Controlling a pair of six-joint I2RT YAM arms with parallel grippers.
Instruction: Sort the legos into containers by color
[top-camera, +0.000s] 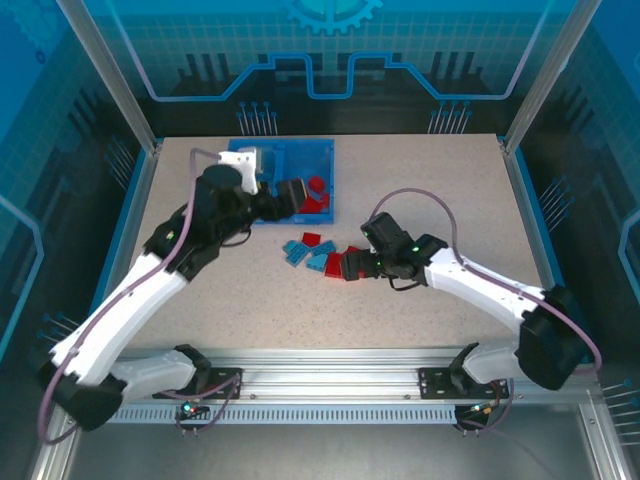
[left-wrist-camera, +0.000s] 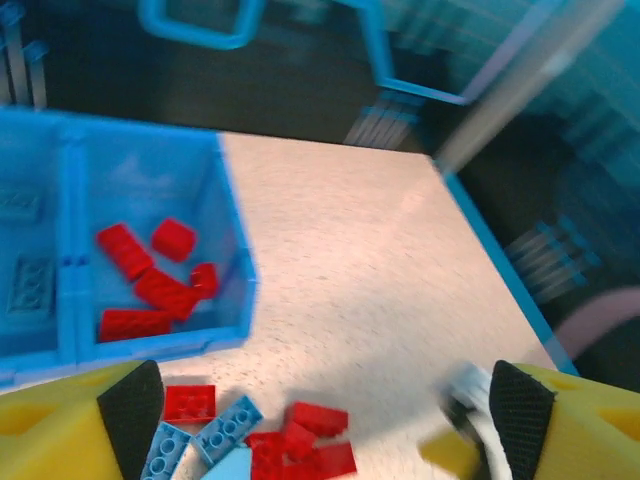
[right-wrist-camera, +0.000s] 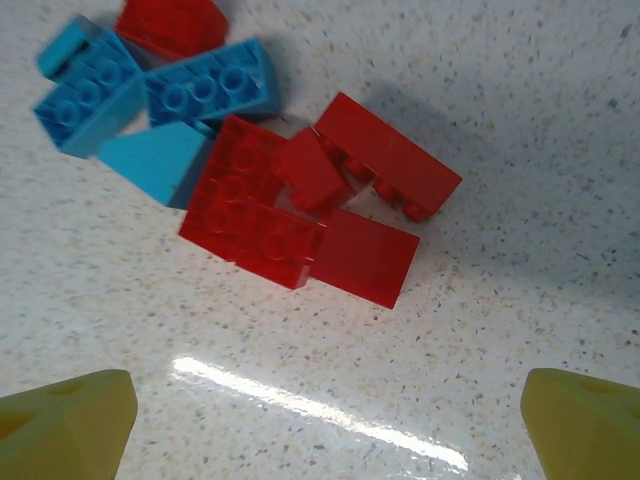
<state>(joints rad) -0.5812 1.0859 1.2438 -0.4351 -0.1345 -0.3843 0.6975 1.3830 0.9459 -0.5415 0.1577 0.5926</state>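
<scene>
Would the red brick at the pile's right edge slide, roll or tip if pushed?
Likely slides, not rolls: the red brick is boxy, on a glossy table. It looks stiff. It touches other red bricks, so a push probably shifts them too.

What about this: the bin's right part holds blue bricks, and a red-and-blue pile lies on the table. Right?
Not quite: the left wrist view shows the right part of the bin holds red bricks. The red-and-blue pile does lie on the table.

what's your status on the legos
Left gripper open, empty, by the blue bin. Right gripper open above loose red bricks. Several red bricks in right compartment. Light blue bricks crowd the loose reds.
</scene>
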